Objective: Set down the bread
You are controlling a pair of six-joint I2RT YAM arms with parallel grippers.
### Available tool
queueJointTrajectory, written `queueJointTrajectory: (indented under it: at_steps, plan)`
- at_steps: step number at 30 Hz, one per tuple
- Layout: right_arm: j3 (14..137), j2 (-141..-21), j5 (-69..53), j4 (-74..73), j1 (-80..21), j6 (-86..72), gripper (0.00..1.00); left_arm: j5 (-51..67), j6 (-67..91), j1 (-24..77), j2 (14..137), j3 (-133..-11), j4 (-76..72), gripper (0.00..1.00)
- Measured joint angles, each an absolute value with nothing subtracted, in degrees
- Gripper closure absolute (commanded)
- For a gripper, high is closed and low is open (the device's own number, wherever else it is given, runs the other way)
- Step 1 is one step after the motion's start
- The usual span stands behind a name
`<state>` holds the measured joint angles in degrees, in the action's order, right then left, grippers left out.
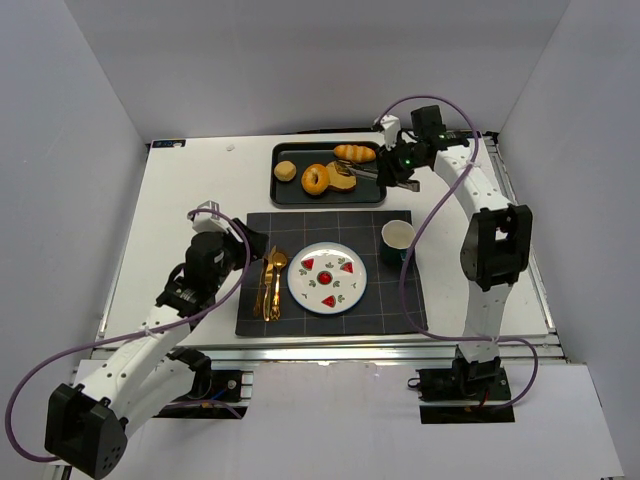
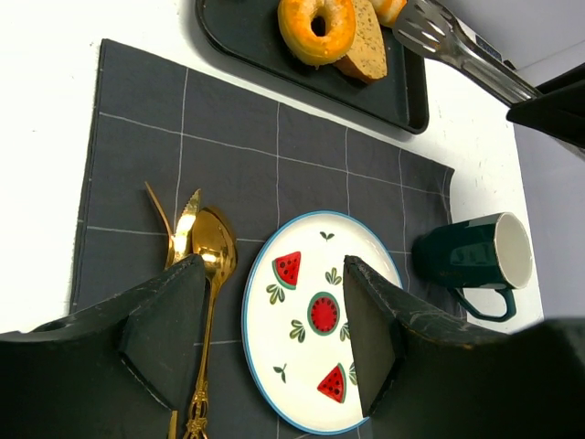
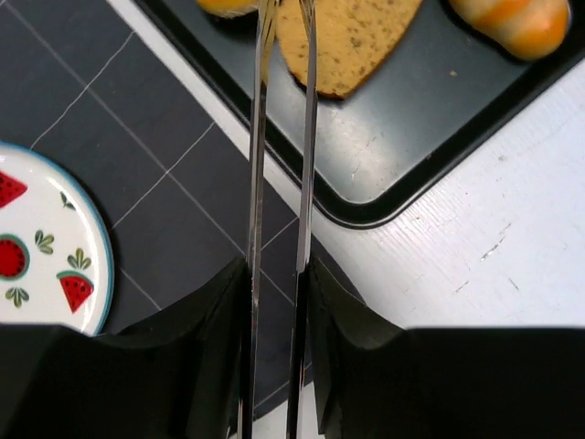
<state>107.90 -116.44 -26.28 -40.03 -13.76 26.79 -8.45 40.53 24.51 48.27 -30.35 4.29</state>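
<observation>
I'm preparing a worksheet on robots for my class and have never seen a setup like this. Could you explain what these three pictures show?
Two white robot arms are bolted to the near edge of a white table. One picture looks down from above, and the other two come from a camera on each wrist. The left arm has its jaws open and empty over a dark grey checked placemat. The mat bears a white watermelon-patterned plate and gold cutlery, with a dark green mug at its right edge. The right arm grips long metal tongs in its jaws. Their tips point at a slice of brown bread on a black tray, beside a glazed ring doughnut, a small round bun and a striped long roll.
</observation>
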Motion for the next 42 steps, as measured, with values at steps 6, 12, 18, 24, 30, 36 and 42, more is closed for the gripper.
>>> queueJointTrajectory:
  at_steps: [6,12,18,24,30,36,42]
  plan:
    - [107.9,-118.6,-23.7,-36.3,-12.9,18.2,0.63,-8.6,40.5,24.5,49.7,-31.3,4.6,0.29]
    - [107.9,-121.5,-21.7,-34.2,-11.7,12.8,0.61,-8.6,40.5,24.5,51.3,-31.9,4.8,0.29]
    - [107.9,-123.4,-21.6,-33.6,-10.5,9.1,0.57,-8.6,40.6,24.5,52.6,-32.3,5.0,0.29]
    - [107.9,-123.8,-23.9,-32.7,-9.6,5.3,0.55,-8.6,40.5,24.5,54.3,-33.5,5.1,0.29]
    - [106.6,-123.9,-27.1,-31.4,-9.4,1.5,0.53,-8.6,40.5,24.5,54.6,-33.7,5.4,0.29]
    - [105.2,-124.1,-28.1,-31.1,-9.5,-1.6,0.53,-8.6,40.6,24.5,54.6,-33.7,5.6,0.29]
    - [105.1,-124.2,-28.1,-30.9,-9.5,-3.5,0.56,-8.6,40.6,24.5,54.6,-33.7,6.0,0.29]
